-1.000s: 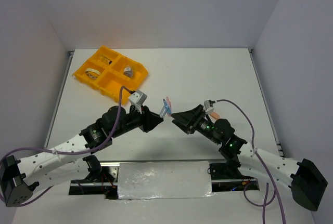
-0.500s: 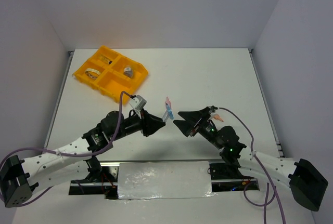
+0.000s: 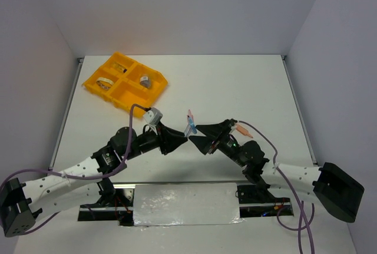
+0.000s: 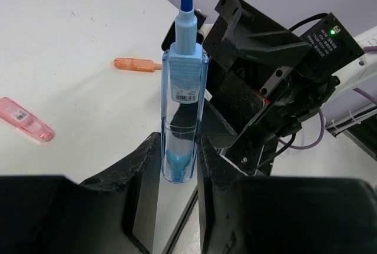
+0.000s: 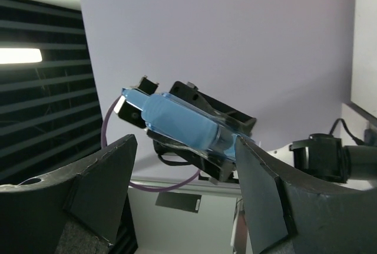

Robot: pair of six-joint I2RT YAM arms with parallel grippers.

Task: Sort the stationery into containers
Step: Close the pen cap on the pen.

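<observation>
My left gripper (image 3: 181, 139) (image 4: 179, 148) is shut on a light-blue highlighter (image 3: 190, 126) (image 4: 182, 89) and holds it upright above the table, tip up. My right gripper (image 3: 198, 135) (image 5: 185, 148) is open, its jaws wide just short of the highlighter (image 5: 182, 121). A pink piece (image 4: 25, 120) and an orange piece (image 3: 241, 129) (image 4: 136, 63) lie on the table. The orange-yellow tray (image 3: 158, 86) stands at the back left. It holds the beige tape ring (image 3: 106, 82) and the grey-topped jar (image 3: 145, 81) in separate compartments.
A small item I cannot identify lies in the tray's far compartment (image 3: 121, 67). White walls close the table on the left, back and right. The two arms meet near the table's front middle, with purple cables (image 3: 268, 148) trailing.
My right gripper has moved up a little, and its open jaws are now just short of the highlighter. My left gripper has kept hold of the highlighter and shifted slightly.
</observation>
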